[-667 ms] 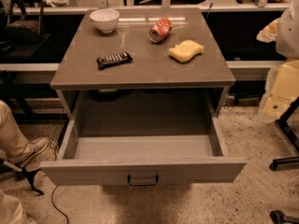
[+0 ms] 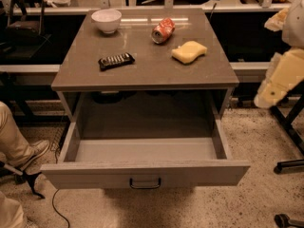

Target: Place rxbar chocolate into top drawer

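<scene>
Little has changed since the earlier frame: everything on the desk [image 2: 142,77] lies where it lay, and only the robot's pale arm [image 2: 289,70] at the right edge sits slightly higher and a shade nearer the desk. Its lower end, the gripper [image 2: 268,95], hangs off the desk's right side, high above the level of the desk's top and well apart from every object on it. Whether the gripper is clenched or released cannot be told from this angle, and it touches nothing.

The rxbar chocolate [image 2: 116,61] lies flat on the left half of the desk, its dark wrapper angled slightly, with the right end a little farther back. Behind it, near the back edge, stands a white bowl [image 2: 106,20]. A crushed red can [image 2: 163,31] lies on its side at centre back, and a yellow sponge [image 2: 189,52] rests just in front and to the right of it.

Below the desk, the top drawer [image 2: 142,172] is pulled far out towards the camera, its grey floor in view and its dark loop handle [image 2: 145,183] at the middle of the front panel. At the left edge, a seated person's trouser leg [image 2: 10,137] and shoe [image 2: 34,152] rest on the speckled floor [image 2: 256,141].
</scene>
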Controlling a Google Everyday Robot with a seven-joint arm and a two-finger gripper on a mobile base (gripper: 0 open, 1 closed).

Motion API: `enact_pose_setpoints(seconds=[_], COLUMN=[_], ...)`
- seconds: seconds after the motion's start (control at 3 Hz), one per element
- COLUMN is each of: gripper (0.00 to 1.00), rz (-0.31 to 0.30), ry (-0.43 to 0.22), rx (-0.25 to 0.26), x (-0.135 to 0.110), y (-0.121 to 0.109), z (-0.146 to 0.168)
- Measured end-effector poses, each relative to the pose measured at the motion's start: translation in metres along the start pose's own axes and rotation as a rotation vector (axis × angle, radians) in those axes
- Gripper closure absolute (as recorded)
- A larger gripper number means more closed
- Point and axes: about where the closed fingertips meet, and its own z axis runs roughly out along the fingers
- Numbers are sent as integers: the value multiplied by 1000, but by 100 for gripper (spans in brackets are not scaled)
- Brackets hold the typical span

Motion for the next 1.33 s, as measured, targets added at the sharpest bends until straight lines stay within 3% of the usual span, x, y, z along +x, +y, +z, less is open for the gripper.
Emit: enact_pose_setpoints(seconds=[0.33, 0.67, 1.0, 1.33], gripper=[0, 0, 0, 0], rz=[54, 98, 111, 53], ry=[-112, -209, -262, -302], rx=[96, 143, 148, 101], x=[-16, -39, -70, -124], y=[-52, -102, -142, -163], z=[3, 14, 30, 60])
